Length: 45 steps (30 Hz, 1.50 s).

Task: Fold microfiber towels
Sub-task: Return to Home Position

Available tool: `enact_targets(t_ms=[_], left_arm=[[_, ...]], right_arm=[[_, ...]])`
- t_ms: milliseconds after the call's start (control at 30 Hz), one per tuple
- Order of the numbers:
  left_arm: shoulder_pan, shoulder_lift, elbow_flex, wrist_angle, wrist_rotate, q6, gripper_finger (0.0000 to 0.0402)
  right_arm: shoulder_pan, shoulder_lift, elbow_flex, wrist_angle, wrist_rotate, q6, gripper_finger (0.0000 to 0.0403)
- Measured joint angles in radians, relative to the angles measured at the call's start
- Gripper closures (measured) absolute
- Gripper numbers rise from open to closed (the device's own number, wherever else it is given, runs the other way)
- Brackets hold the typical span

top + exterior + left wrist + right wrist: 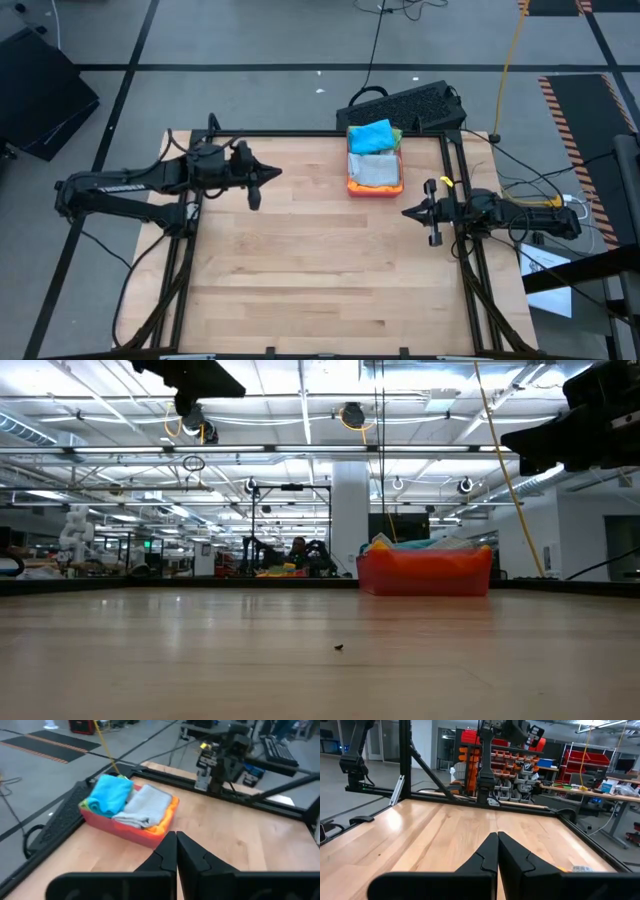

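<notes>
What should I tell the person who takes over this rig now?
Left gripper: jaws shut, empty, above the table, left side.
Right gripper: jaws shut, empty, at the right edge.
Blue towel and grey towel lie folded in the red tray at the far edge.
No loose towel is in view on the table.
Folding looks done; only parking the arms seems left.

Blue towel, grey towel, red tray

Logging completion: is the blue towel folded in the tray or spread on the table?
Folded: the blue towel lies bundled in the red tray beside a grey towel.
</notes>
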<state>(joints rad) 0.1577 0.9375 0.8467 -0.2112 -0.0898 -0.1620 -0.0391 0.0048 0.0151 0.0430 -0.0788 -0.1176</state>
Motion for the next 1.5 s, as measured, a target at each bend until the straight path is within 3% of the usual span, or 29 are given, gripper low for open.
enact_targets(t_ms=[167,433,1133,1500], left_arm=[[-0.009,-0.012,-0.093,0.119,0.062,0.003,0.0398],[-0.067,-0.091,-0.296,0.284,0.064,0.003,0.0399],[-0.101,-0.537,-0.812,0.537,0.053,-0.051,0.04],[-0.101,-0.662,-0.837,0.519,0.137,0.006,0.04]], right_arm=[[0.0,0.0,0.0,0.002,-0.001,0.0,0.0403],[0.0,0.0,0.0,0.005,-0.001,0.0,0.0403],[0.0,0.0,0.0,0.005,-0.001,0.0,0.0403],[0.0,0.0,0.0,0.005,-0.001,0.001,0.0403]])
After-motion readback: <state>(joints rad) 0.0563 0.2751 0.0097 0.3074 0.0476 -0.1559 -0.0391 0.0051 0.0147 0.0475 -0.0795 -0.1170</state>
